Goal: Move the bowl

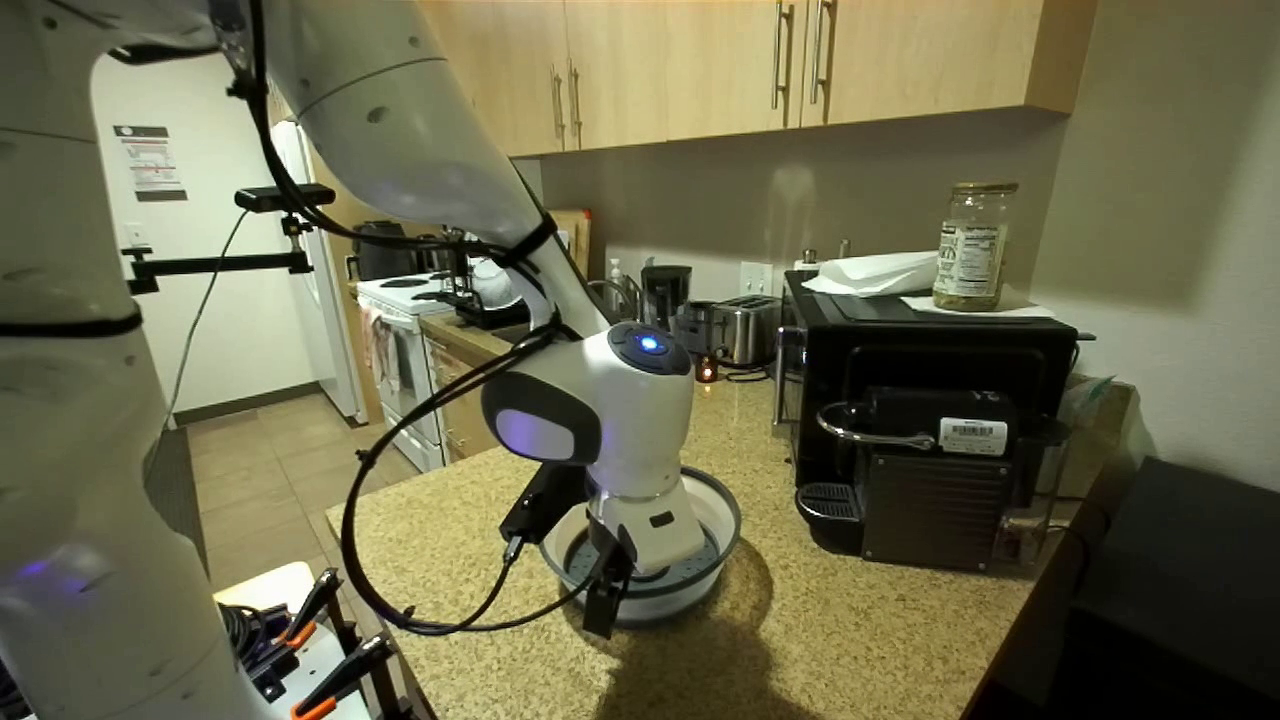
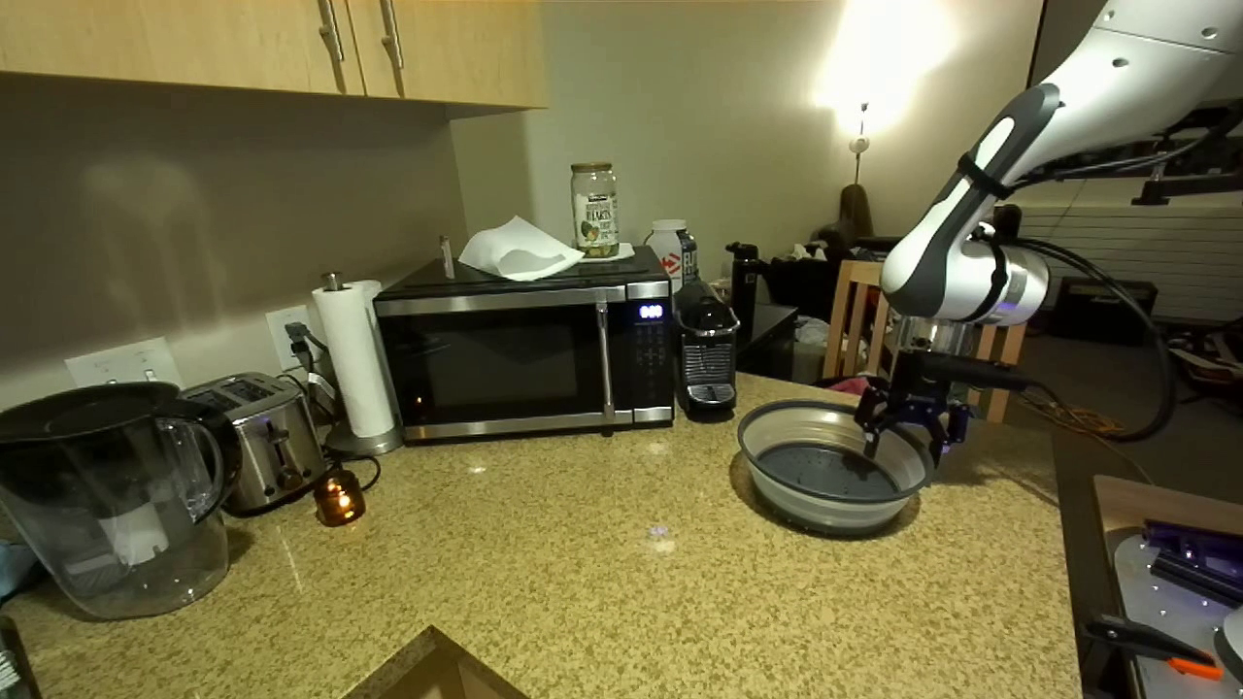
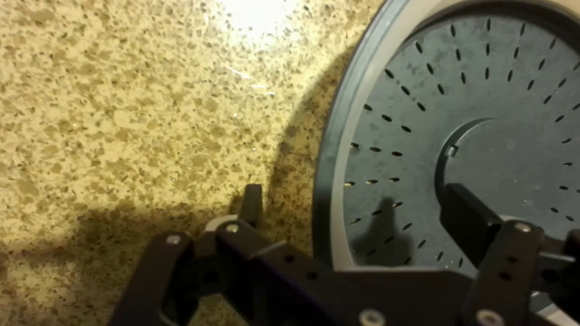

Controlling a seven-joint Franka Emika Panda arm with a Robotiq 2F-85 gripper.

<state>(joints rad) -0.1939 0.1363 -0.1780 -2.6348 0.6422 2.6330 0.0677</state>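
The bowl point(image 2: 825, 471) is wide and round with a pale wall and a grey-blue bottom. It sits upright on the countertop, and also shows in an exterior view point(image 1: 718, 510), partly hidden behind my hand. In the wrist view the bowl point(image 3: 498, 95) fills the right side; its bottom has slots. My gripper point(image 3: 355, 194) is open and straddles the rim: one finger is outside over the counter, the other over the inside. The gripper point(image 2: 905, 447) points down at the bowl's edge in an exterior view. No finger visibly presses the wall.
A black microwave point(image 2: 505, 359) and a coffee machine point(image 2: 708, 364) stand behind the bowl. A jar point(image 2: 595, 214) and paper lie on the microwave. A toaster point(image 2: 272, 442), a pitcher point(image 2: 107, 505) and a small candle point(image 2: 340, 497) are farther along. The counter edge lies near the bowl.
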